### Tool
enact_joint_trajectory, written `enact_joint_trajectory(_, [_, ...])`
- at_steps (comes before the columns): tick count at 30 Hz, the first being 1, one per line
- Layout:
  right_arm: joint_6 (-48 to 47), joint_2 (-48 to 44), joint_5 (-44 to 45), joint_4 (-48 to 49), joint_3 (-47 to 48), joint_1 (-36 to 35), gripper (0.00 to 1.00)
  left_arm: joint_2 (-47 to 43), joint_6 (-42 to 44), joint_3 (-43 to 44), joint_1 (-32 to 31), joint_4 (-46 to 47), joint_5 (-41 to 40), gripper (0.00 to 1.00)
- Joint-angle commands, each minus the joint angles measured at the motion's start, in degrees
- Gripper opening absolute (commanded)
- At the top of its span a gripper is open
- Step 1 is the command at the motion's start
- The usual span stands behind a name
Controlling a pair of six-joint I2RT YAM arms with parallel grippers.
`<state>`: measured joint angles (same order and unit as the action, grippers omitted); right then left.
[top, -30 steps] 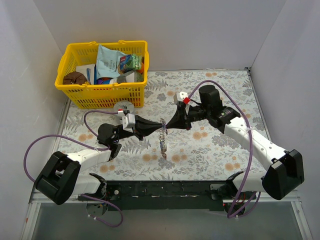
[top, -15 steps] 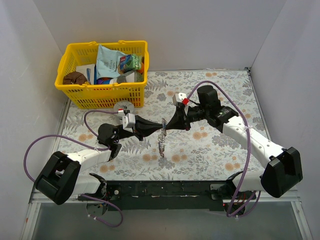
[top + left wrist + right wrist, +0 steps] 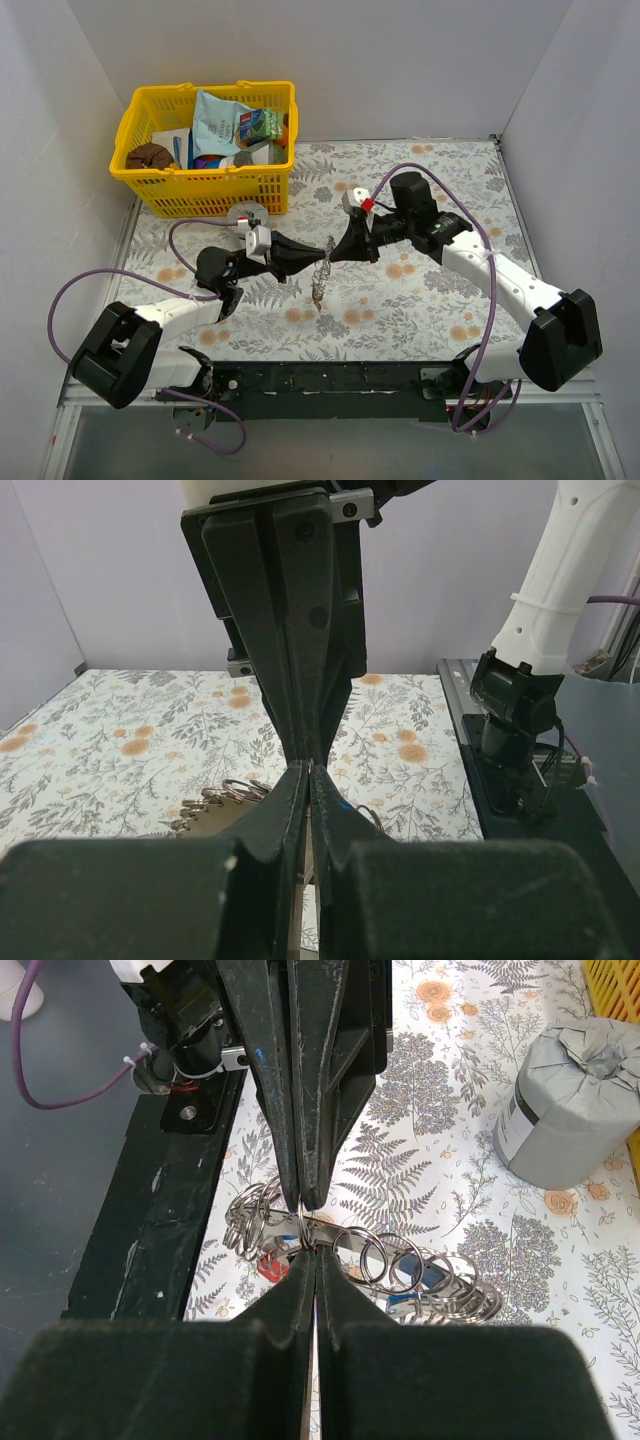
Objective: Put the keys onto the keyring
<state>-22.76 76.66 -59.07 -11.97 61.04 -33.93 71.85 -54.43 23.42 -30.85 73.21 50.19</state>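
Item: two-arm bench, keys-to-ring job, mid-handling

- Yellow basket [image 3: 200, 190], far left corner of the floral table [image 3: 440, 180]: packets inside, not part of the job.
- Grey wrapped roll, just in front of the basket, well apart from the work.
- Left gripper [image 3: 308, 772]: fingers nearly closed, with a slight gap left. It reads as pinched on a thin wire loop of the keyring.
- Keyring [image 3: 385, 1258]: a bunch of silvery split rings held between the two tips at mid-table and trailing down toward the near edge. Whether its low end touches the cloth cannot be told.
- Keys: one red head [image 3: 268, 1266] and one blue head [image 3: 430, 1276] sit among the rings. Whether they are threaded on or only tangled in is not clear.
- Right gripper [image 3: 315, 1260]: fingers together, tip to tip with the left gripper and nipping the same loop.

Hazards, as judged:
- The hold is on bare wire at the very fingertips (little pad contact), so any pull apart or twist may let the loop slip and drop the whole bunch.
- The tips nearly touch, so a small misjudged advance would knock them together.
- The hanging rings may swing and snag on a finger or shed a loose key
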Motion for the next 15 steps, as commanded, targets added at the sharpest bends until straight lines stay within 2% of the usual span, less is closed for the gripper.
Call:
enact_joint_trajectory(1, [-1.3, 1.2, 2.1, -1.6, -0.5, -0.4, 0.01, -1.3, -0.8, 1.8, 0.0, 6.5, -0.3, 0.00])
enact_joint_trajectory(15, [-2.1, 2.7, 3.8, -1.2, -0.8, -1.6, 0.01, -1.2, -3.0, 1.5, 0.1, 9.3, 1.0, 0.00])
